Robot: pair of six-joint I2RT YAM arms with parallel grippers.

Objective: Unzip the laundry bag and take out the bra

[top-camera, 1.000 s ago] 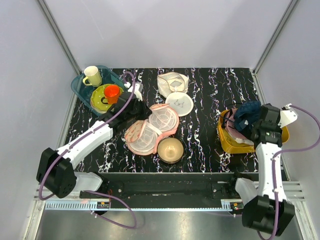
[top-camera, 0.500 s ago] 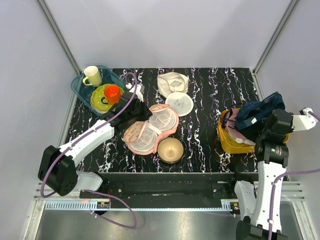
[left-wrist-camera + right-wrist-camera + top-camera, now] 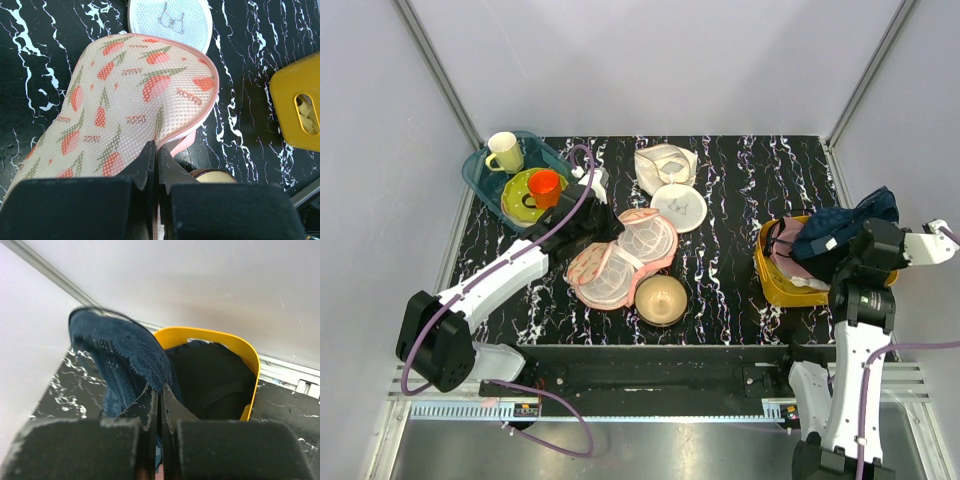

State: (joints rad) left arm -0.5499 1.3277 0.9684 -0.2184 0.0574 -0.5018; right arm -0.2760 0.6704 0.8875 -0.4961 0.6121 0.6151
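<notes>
The salmon-pink laundry bag (image 3: 620, 260) with carrot marks lies open at mid table. My left gripper (image 3: 608, 226) is shut on its upper edge; in the left wrist view the fingers (image 3: 157, 150) pinch the mesh rim of the bag (image 3: 125, 90). My right gripper (image 3: 842, 242) is shut on a navy blue lace bra (image 3: 848, 224) and holds it lifted over the yellow basket (image 3: 768, 283). In the right wrist view the bra (image 3: 125, 347) hangs from the closed gripper (image 3: 160, 390) above the basket (image 3: 245, 352).
A tan bowl (image 3: 661, 299) sits just in front of the bag. A round white mesh disc (image 3: 678, 207) and a beige mesh pouch (image 3: 665, 163) lie behind it. A teal tray (image 3: 478, 180) with a mug, a green plate and an orange cup stands at the back left. The basket holds more clothes.
My right gripper has risen and swung right, lifting the navy bra out of the yellow basket. My left arm has barely shifted, still holding the bag.
</notes>
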